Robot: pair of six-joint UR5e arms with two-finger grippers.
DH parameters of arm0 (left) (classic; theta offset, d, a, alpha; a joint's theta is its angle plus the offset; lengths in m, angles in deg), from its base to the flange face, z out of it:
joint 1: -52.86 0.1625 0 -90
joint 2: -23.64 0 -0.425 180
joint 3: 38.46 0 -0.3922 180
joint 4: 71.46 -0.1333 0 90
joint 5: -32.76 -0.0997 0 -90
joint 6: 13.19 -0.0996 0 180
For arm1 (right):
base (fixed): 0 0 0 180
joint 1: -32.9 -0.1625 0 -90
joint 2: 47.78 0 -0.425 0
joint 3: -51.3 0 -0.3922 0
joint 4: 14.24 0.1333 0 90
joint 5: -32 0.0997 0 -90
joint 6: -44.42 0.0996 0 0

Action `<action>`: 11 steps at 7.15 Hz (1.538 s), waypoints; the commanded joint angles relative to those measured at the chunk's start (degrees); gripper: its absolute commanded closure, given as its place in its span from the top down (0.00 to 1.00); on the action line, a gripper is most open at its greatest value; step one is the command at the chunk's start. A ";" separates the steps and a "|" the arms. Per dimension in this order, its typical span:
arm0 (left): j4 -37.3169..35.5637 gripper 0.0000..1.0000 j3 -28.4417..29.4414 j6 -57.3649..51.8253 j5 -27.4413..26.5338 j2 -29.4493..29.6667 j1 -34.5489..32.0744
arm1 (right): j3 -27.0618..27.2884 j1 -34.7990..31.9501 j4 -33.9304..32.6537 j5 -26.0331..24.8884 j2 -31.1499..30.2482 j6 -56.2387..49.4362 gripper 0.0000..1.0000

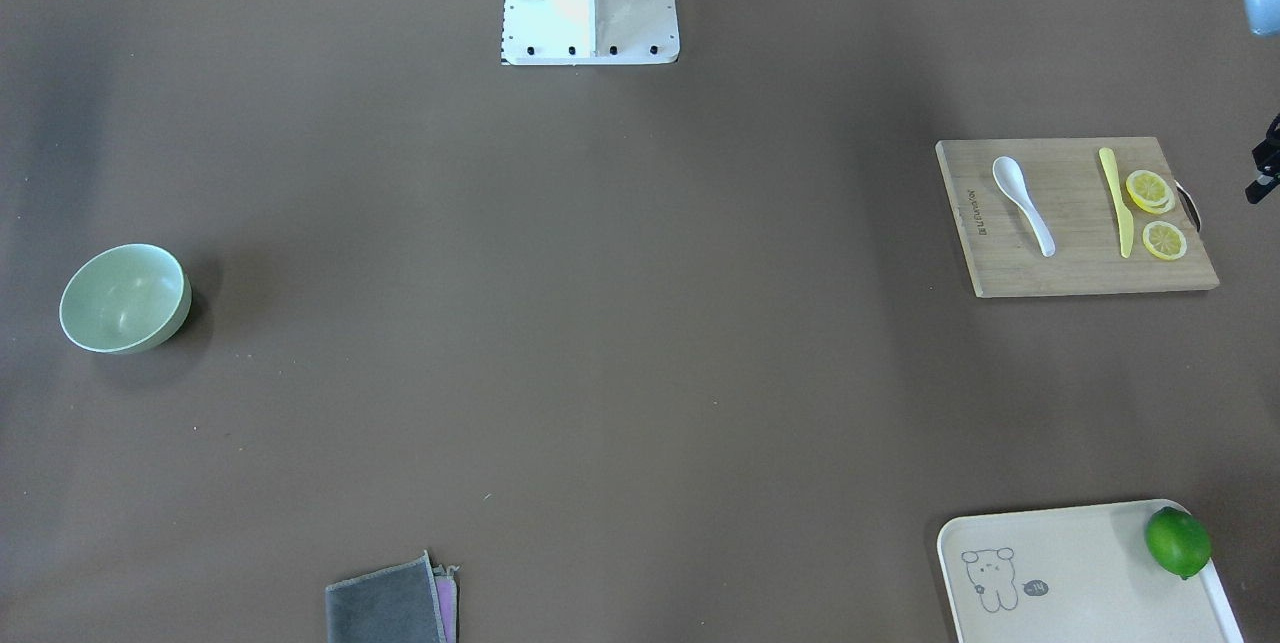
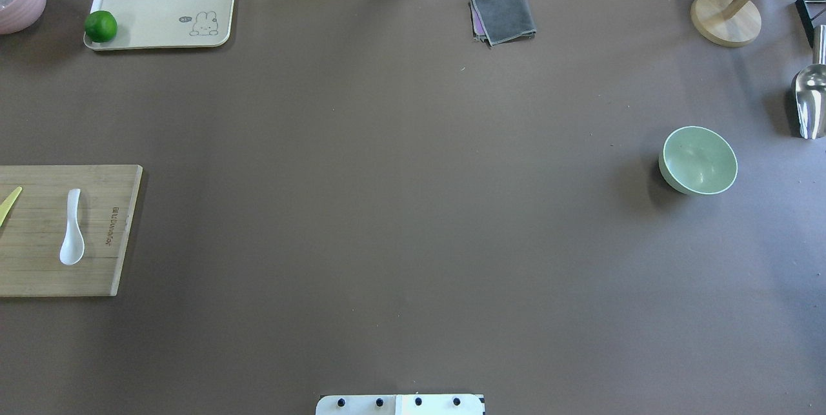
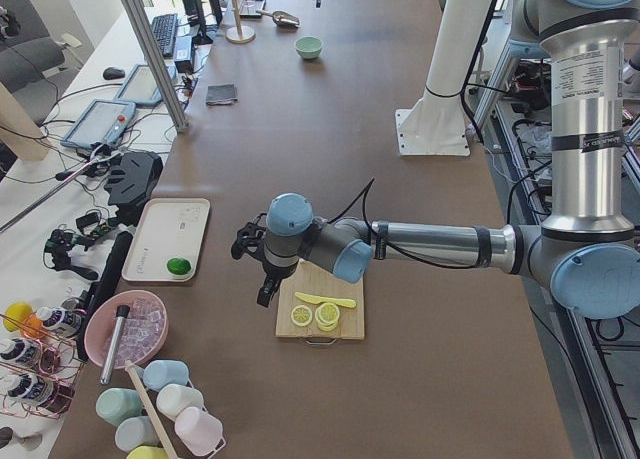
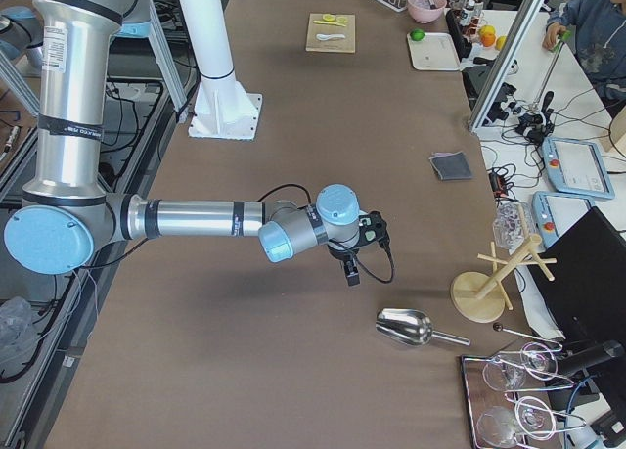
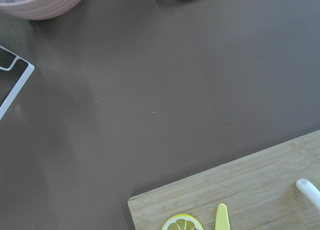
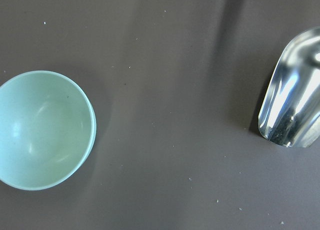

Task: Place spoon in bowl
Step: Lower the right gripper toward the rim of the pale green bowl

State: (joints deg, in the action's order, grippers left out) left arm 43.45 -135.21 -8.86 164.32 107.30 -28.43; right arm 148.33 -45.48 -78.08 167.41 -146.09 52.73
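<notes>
Where spoon (image 2: 71,228) lies, scoop toward robot, handle away

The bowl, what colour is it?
Pale mint green, plain and unpatterned; the bowl shows best in the right wrist-mounted view.

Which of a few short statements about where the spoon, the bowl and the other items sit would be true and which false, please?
1. The spoon lies on the wooden cutting board. True.
2. The bowl holds the spoon. False: the spoon is on the board, across the table from the bowl.
3. The yellow knife lies between the spoon and the lemon slices. True.
4. The lime rests on the cutting board. False: it sits at a corner of the tray.
</notes>
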 commanded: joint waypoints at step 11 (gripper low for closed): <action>0.31 0.98 0.08 5.34 2.83 -0.35 0.25 | -2.80 4.81 4.51 3.90 4.61 9.08 1.00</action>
State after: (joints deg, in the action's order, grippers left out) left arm 43.83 -135.17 -3.74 167.15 106.95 -28.21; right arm 146.87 -41.57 -73.60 171.65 -143.15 61.62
